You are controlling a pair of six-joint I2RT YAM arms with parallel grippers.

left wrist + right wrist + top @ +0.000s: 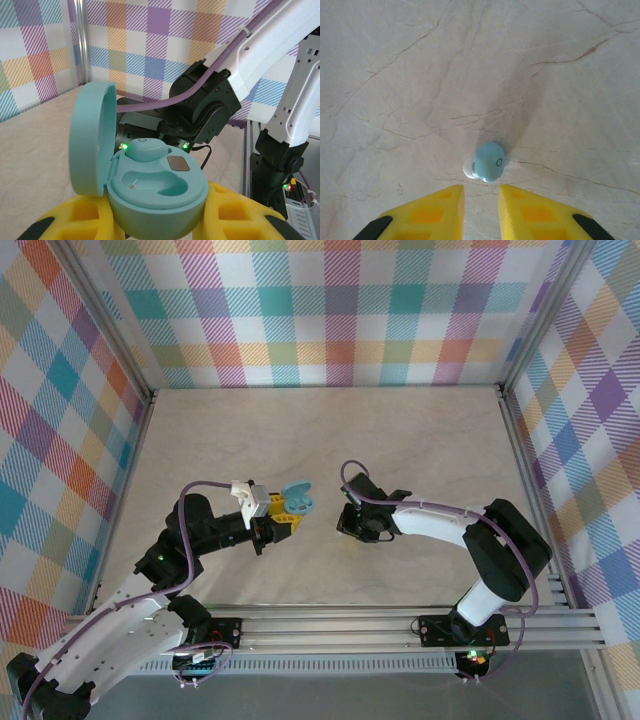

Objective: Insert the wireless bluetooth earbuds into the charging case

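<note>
1. Pale-blue loose earbud (pixel 489 161) is seen unheld near the middle of the table (pixel 395 75), just ahead of the right gripper (pixel 481 210), its fingers narrowly parted.
2. Open charging case (pixel 155 195) is clamped by the left gripper (pixel 157 222); one socket is filled.
3. Pickup is judged pending: fingers must be lowered astride the earbud.

surface: we see a pale, veined marble-look table (pixel 320 430) | on it: we find one pale blue earbud (pixel 489 161)

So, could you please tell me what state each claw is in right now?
Left claw: closed on the open charging case.
Right claw: slightly open, empty.
</note>
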